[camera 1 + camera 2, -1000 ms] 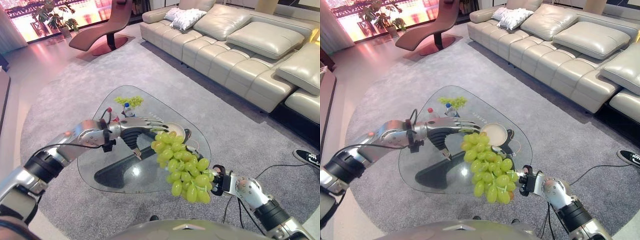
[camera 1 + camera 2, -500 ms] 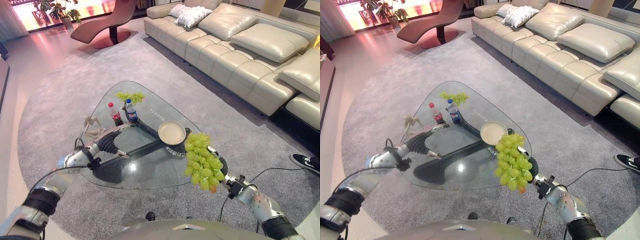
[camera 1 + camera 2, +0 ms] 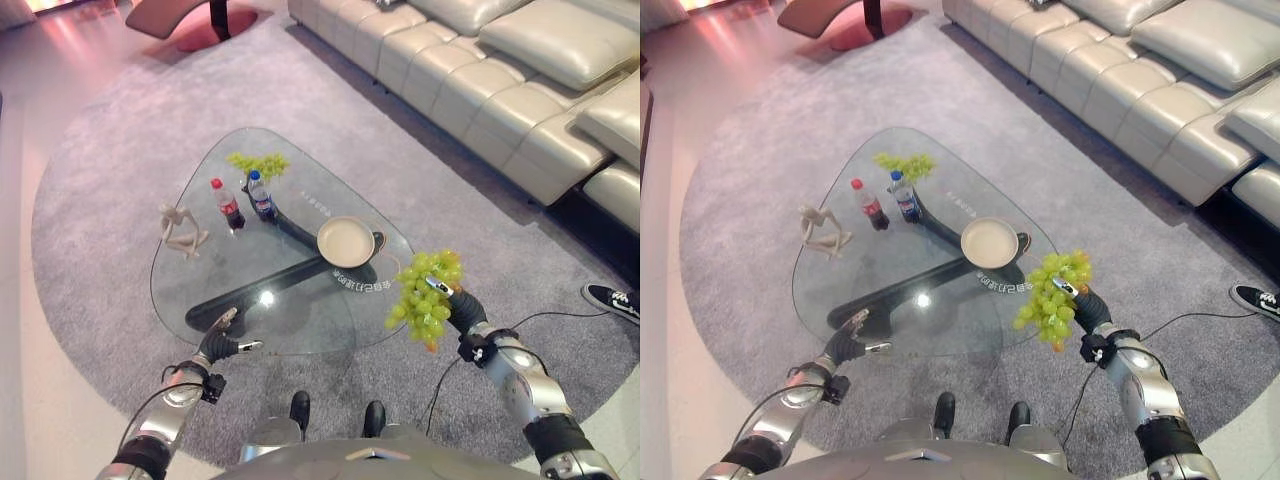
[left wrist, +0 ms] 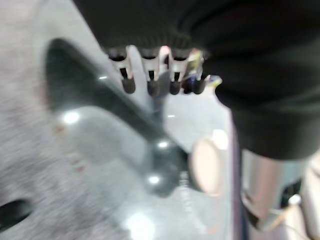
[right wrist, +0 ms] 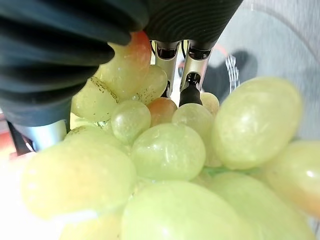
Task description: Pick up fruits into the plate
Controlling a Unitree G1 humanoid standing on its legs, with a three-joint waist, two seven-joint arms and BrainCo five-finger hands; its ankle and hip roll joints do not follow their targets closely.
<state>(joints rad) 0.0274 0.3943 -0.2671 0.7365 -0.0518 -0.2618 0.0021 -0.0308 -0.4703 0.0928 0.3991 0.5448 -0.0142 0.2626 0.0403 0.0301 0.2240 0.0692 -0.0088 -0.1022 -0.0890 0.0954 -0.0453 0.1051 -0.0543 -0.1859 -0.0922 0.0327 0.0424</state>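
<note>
A big bunch of green grapes (image 3: 424, 294) hangs from my right hand (image 3: 463, 309), whose fingers are curled round its stem end; the right wrist view shows the grapes (image 5: 170, 150) pressed against the palm. The bunch hangs by the right front edge of the glass table (image 3: 200, 290), short of the cream plate (image 3: 345, 241), which holds nothing. A second, smaller bunch of grapes (image 3: 257, 162) lies at the table's far corner. My left hand (image 3: 220, 346) hovers at the table's near edge with relaxed, straight fingers (image 4: 150, 82), holding nothing.
Two small bottles (image 3: 228, 203) (image 3: 261, 194) and a pale figurine (image 3: 180, 230) stand on the table's left half. A beige sofa (image 3: 500, 90) runs along the back right. A person's black shoe (image 3: 608, 298) rests on the grey rug (image 3: 100, 150) at the right.
The camera has pulled back and looks down more steeply. My left hand has drawn back from over the table to its near edge. The right hand has lowered rightward with the grapes.
</note>
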